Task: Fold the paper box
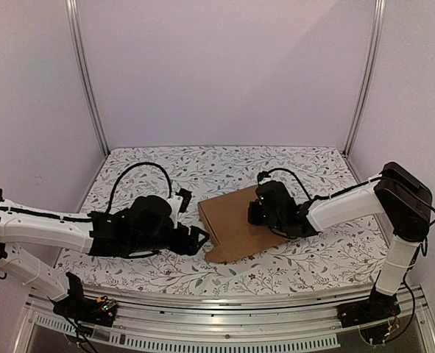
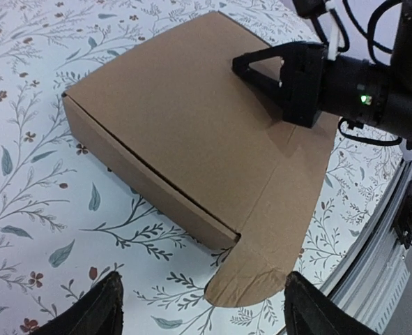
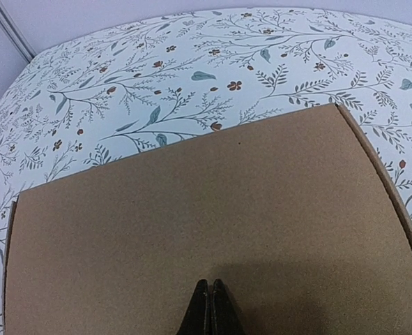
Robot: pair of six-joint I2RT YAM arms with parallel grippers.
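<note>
The paper box (image 1: 230, 220) is a shallow brown cardboard box with its lid down, lying mid-table. A rounded flap (image 2: 275, 237) sticks out flat from its near corner onto the cloth. My left gripper (image 2: 206, 310) is open just short of that flap, its fingers apart on either side and touching nothing. In the top view the left gripper (image 1: 199, 237) sits at the box's left edge. My right gripper (image 3: 210, 285) is shut, with its tips down on the lid (image 3: 212, 202). The same right gripper (image 2: 246, 66) shows in the left wrist view on the lid's far part.
A floral cloth (image 1: 165, 165) covers the table. An aluminium rail (image 1: 224, 303) runs along the near edge and also shows as a rail (image 2: 383, 230) close beside the flap. White walls and upright frame posts (image 1: 88, 81) enclose the back and sides.
</note>
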